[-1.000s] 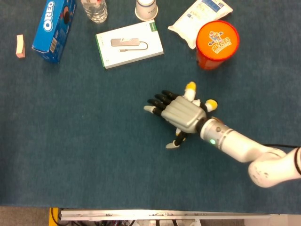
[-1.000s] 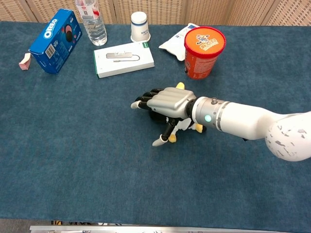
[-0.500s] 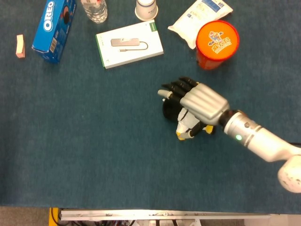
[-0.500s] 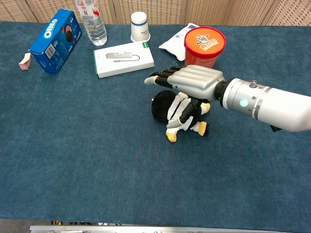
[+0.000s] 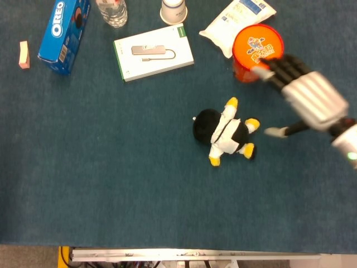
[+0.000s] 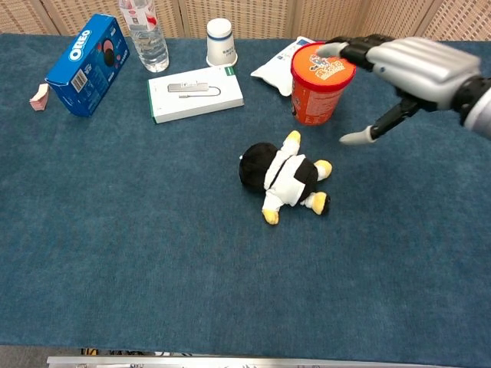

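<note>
The right hand (image 5: 308,100) hovers above the blue carpeted counter (image 5: 111,184) with its fingers spread and nothing in them, fingertips reaching over the lid of the orange cylindrical snack tub (image 5: 256,52), apparently not touching it. A small black-and-white plush penguin with yellow feet (image 5: 225,134) lies flat on the counter, near the hand but apart from it. Behind it lie a white flat box with a green edge (image 5: 153,52), a white crinkled snack bag (image 5: 237,22), a blue Oreo carton (image 5: 64,33), a clear plastic bottle (image 5: 112,11), a white paper cup (image 5: 173,11) and a small pink eraser (image 5: 24,54)
</note>
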### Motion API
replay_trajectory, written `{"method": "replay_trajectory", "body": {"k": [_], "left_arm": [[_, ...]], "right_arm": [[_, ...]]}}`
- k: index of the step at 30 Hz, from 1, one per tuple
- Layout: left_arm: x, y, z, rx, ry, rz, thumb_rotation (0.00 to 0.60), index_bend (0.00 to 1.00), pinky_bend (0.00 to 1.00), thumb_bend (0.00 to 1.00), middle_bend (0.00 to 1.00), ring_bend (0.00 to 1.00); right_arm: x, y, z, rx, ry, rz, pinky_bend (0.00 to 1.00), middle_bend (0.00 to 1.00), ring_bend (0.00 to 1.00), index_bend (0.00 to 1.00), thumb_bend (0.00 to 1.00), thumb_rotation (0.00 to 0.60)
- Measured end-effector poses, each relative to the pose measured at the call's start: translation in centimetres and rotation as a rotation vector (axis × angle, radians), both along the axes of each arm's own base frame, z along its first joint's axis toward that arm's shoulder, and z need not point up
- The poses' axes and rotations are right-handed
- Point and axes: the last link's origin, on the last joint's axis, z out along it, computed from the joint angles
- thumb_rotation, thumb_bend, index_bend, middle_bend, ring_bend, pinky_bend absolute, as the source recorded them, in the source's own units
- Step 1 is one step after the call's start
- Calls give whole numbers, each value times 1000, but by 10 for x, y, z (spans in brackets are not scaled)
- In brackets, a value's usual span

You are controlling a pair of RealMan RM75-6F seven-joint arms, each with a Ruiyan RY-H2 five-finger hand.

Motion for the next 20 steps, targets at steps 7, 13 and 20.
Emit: {"method": "replay_trajectory", "body": {"k": [7, 13, 20], "left_arm": [[3, 6, -2, 1, 1, -20, 600, 0, 20, 249, 0, 0], [7, 11, -5, -2, 6, -40, 600, 0, 20, 248, 0, 0], [11, 14, -8, -10, 9, -53, 600, 0, 20, 249, 0, 0]], "right_arm": [[-49, 23, 49, -153, 2, -120, 0, 22, 0, 0, 0, 600], [-92, 53, 79, -270, -12, -229, 0, 23, 0, 0, 0, 600], [-125, 80, 98, -349, -27, -277, 0, 34, 0, 0, 0, 600]]}}
